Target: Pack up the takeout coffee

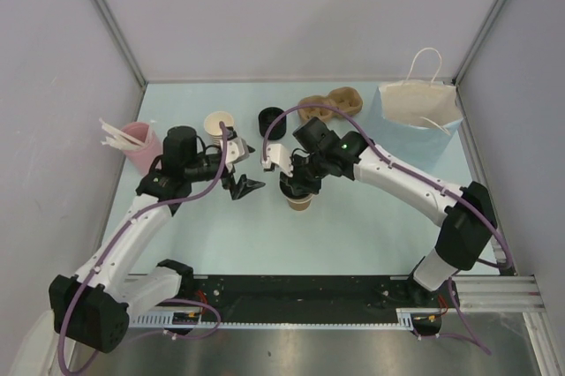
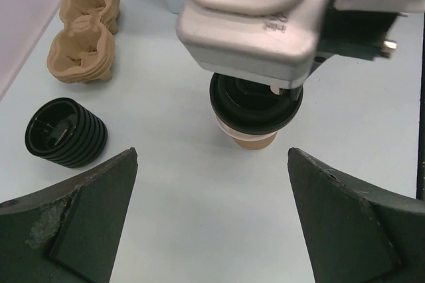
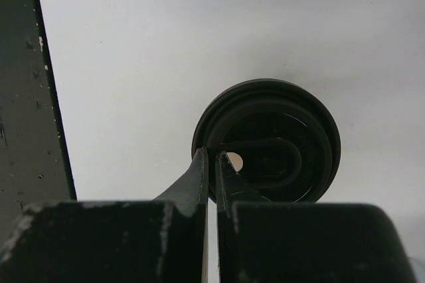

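Right end effector (image 3: 212, 161) pressed together on the lid (image 3: 282, 140) of the takeout coffee (image 2: 255, 141) — left end effector (image 2: 212, 155) spread wide nearby.

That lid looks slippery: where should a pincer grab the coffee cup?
Grip the coffee cup by its tan wall below the black lid, from the side. It stands upright, narrowing downward, so the lid's overhanging rim should stop slipping; the open left pincer faces it.

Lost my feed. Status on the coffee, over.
Left gripper open, empty. Right gripper shut, tips at black lid rim. Coffee cup upright, lidded, on table. Paper bag far right.
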